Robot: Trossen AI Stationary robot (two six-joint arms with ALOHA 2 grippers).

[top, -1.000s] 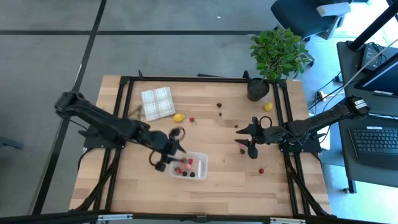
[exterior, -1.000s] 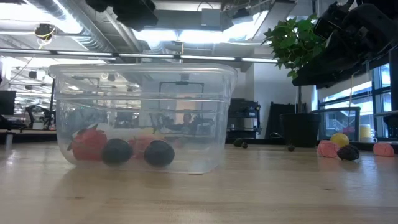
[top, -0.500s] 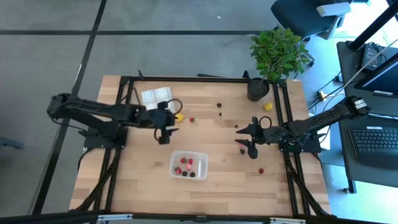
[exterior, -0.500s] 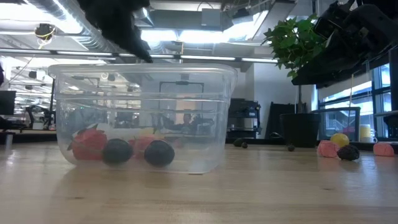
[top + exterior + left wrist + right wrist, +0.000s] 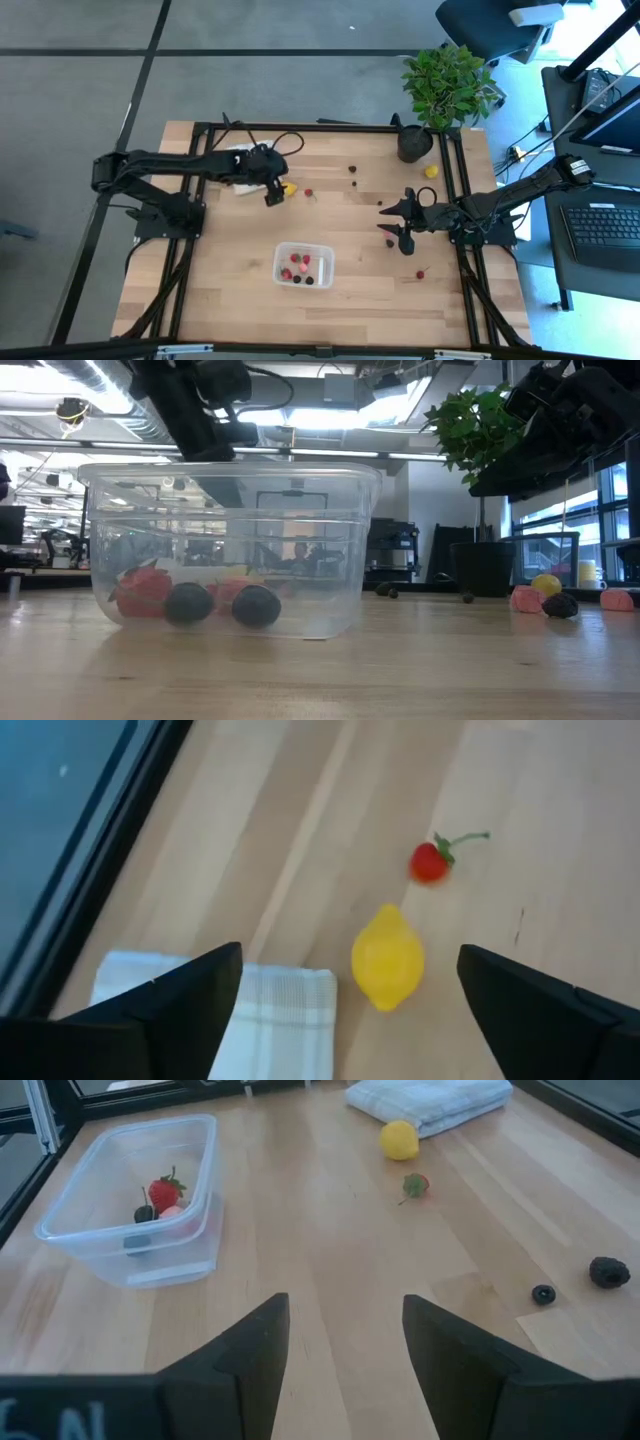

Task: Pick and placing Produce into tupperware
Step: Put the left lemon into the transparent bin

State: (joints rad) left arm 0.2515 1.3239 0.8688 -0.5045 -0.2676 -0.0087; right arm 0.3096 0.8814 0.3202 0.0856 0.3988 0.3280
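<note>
- We see the left gripper over the lemon, fingers spread wide, nothing held.
- The lemon lies just beside the checked cloth, one pointed end towards a small red berry.
- The tupperware sits mid-table, long axis across the table, with berries inside.
- The right gripper waits part-open and empty, near loose berries.

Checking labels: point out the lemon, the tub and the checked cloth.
lemon (image 5: 387,958), left wrist view, middle of its body
tub (image 5: 303,264), high view, its floor
checked cloth (image 5: 430,1097), right wrist view, top fold
</note>
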